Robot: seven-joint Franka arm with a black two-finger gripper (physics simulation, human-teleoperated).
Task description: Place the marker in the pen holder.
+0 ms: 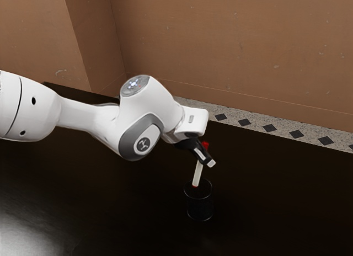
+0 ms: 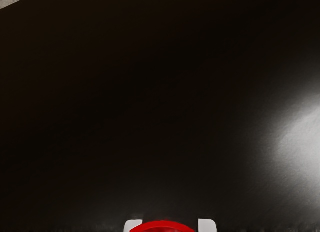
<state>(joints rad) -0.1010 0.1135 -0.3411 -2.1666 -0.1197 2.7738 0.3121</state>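
End effector [image 1: 206, 158] gripping slim white marker [image 1: 197, 174] at cylindrical black pen holder [image 1: 199, 206]

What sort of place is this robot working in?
Perhaps the corner of a plain room or hallway: brown walls meet there, a speckled strip with dark diamonds runs below, and a white robot arm reaches over a dark table.

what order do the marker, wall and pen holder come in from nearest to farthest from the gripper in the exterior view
1. Marker, tilted in the gripper
2. Pen holder, below, at the marker's lower end
3. Wall, behind them all
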